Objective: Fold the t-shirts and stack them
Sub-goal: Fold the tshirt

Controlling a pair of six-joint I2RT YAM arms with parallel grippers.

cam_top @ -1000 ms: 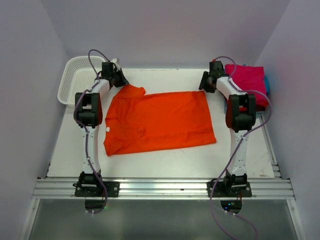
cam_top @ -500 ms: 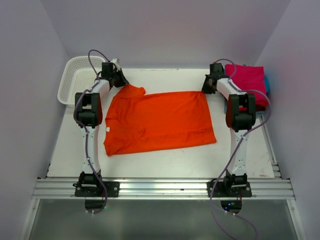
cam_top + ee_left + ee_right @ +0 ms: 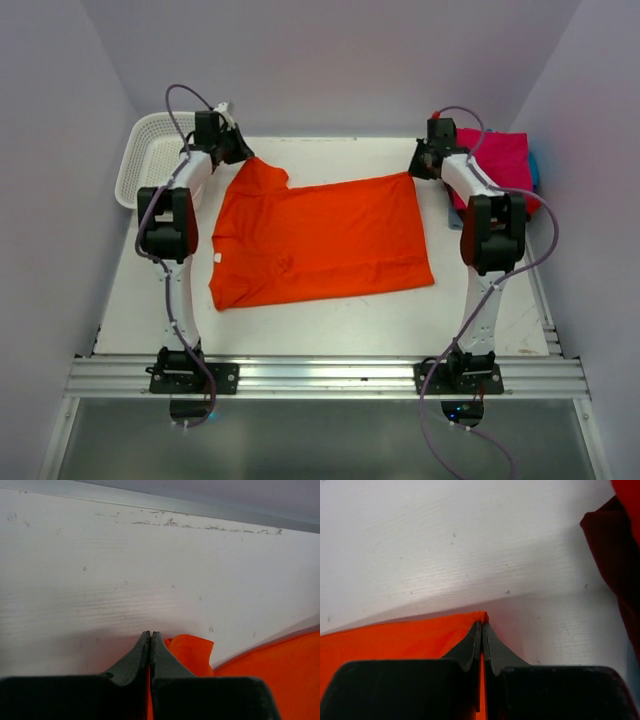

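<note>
Since a sec ago both arms have drawn up and back toward the far wall. The right gripper (image 3: 482, 626), half open then, is now pinched tight on the far-right hem corner of the orange t-shirt (image 3: 320, 240). The left gripper (image 3: 150, 636) is likewise pressed together, w/ the tip of the far sleeve caught between its dark wedge fingers. The tee lies spread mid-table, collar to the left and hem to the right, flat except for those two far corners, which are tugged up a bit. We read this as the start of the first fold: grips set, cloth not yet carried over. Next we'd need both corners raised together and brought toward the near edge at an even pace, keeping the far edge taut so the middle doesn't sag or bunch. The cloth looks thin, soft and matte, w/ light wrinkles near the collar and a small white tag (image 3: 216, 260) there. The table (image 3: 330, 325) is white, faintly grained and scuffed. At far right sits the finished pile: a magenta-pink folded tee (image 3: 495, 160) on top, a dark maroon one (image 3: 605, 545) showing in the right wrist view, and a light blue edge (image 3: 535, 165) peeking out. A white plastic lattice basket (image 3: 140, 165) stands at far left.
</note>
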